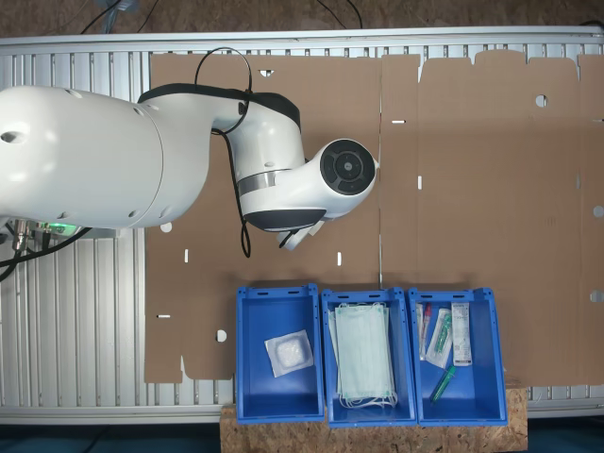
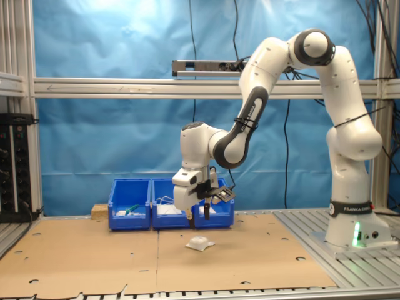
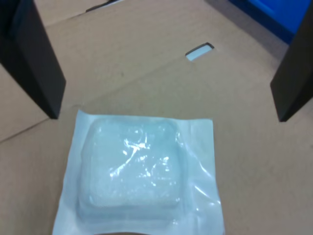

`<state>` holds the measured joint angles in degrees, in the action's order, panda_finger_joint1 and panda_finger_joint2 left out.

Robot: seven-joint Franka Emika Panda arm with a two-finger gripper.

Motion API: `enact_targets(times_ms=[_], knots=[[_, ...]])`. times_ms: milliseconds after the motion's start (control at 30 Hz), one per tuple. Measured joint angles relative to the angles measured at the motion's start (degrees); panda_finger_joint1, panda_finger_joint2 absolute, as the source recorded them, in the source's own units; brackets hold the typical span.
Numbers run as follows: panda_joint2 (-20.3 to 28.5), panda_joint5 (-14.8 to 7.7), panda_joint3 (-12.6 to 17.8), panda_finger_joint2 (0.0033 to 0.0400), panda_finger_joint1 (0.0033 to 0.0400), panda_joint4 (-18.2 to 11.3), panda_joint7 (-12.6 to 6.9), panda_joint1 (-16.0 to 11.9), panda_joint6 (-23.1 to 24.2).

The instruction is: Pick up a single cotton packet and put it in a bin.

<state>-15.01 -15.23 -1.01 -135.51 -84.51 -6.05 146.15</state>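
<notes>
**Open gripper poised over a cotton packet on the cardboard**

Closest to the wrist camera lies the cotton packet (image 3: 139, 169), a square clear pouch with a white pad puffed up in its middle, flat on the brown cardboard sheet (image 3: 244, 161). We see two dark fingers (image 3: 32, 58) standing wide apart above it, with nothing between them, so the gripper (image 2: 199, 215) is open and empty. In the second exterior view the packet (image 2: 199, 244) rests on the cardboard just below the gripper, apart from it, with three blue bins in a row behind. In the first exterior view, the bin (image 1: 277, 354) at the row's left end already holds a similar packet (image 1: 289, 353); the middle bin (image 1: 368, 357) holds pale green masks and the third bin (image 1: 457, 354) holds syringes and tubes.

We judge the step in hand to be the descent and grasp. To do it well, we would centre the fingers over the raised pad, lower straight down until the tips nearly meet the cardboard, and close on the pad's thick middle rather than the thin, slippery plastic border.
</notes>
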Motion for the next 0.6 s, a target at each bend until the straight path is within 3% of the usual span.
enact_targets(times_ms=[267,600], knots=[[-2.86,0.40,-0.16,0.0400,0.0400,-0.07,-3.82,0.00,1.57],[-4.60,0.54,-0.39,0.0400,0.0400,-0.02,-6.48,-0.01,2.74]])
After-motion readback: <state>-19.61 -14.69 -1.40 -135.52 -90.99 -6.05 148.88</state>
